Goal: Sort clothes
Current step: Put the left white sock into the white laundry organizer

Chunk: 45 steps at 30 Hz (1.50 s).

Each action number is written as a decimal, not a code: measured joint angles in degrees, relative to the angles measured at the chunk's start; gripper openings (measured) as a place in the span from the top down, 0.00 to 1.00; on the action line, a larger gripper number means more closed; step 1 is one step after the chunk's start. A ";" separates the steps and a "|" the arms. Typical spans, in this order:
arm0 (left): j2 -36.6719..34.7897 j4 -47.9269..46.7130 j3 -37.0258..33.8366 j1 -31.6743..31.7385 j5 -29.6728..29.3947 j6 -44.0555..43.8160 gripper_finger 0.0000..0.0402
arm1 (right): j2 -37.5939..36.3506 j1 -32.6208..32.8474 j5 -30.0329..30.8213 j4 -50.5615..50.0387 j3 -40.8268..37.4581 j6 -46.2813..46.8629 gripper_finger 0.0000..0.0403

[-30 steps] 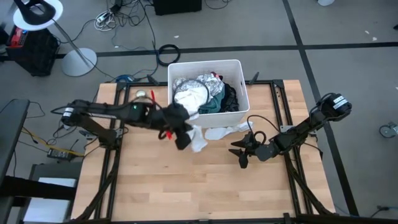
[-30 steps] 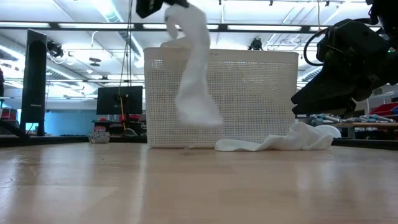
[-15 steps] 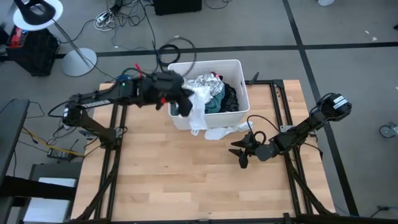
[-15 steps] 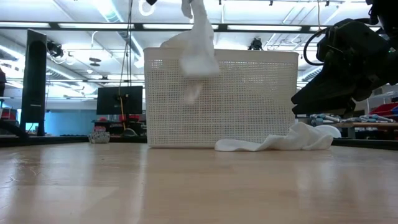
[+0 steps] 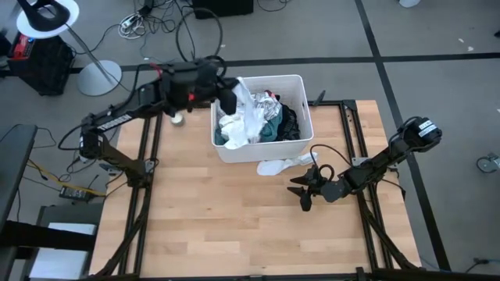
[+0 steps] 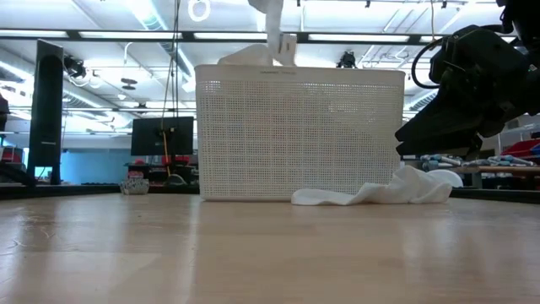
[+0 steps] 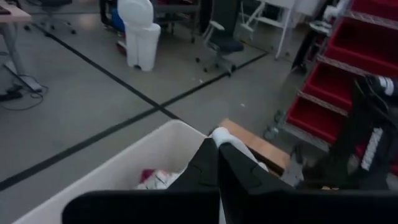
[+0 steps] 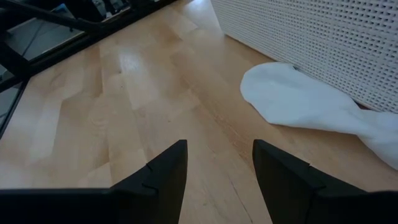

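Note:
My left gripper (image 5: pixel 232 97) is raised over the left part of the white bin (image 5: pixel 301 82) and is shut on a plain white garment (image 5: pixel 248 119). In the low view that garment (image 6: pixel 275 38) hangs just above the bin's rim. Teal (image 5: pixel 266 133), black (image 5: pixel 290 121) and leaf-print clothes (image 5: pixel 266 101) lie piled in the bin. Another white piece (image 5: pixel 281 165) lies flat on the table against the bin's near wall. My right gripper (image 5: pixel 305 192) stands open low over the table just short of that piece (image 8: pixel 305 102). My left gripper pinches the white garment's upper end (image 7: pixel 225 137) between its two shut fingers. The fingers come nearly level from the table's left side. The garment hangs slack below them, with its lower part down among the clothes in the bin.
The bin's mesh wall (image 6: pixel 299 131) stands at the table's far middle. Bare wood table (image 5: pixel 234 226) spreads along the near side. A small round object (image 5: pixel 178 119) lies at the far left. Floor cables and a lamp stand lie beyond the table.
My left gripper has risen and swung toward the table's far edge, tipping up toward level, from in front of the bin's near left corner to above the bin. The white garment went with it, from hanging in front of the bin wall to hanging over the bin's inside.

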 joint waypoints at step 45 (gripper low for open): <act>0.02 -0.42 -22.79 3.18 1.20 10.28 0.87 | 0.00 -0.03 0.02 -0.04 0.00 -1.38 0.54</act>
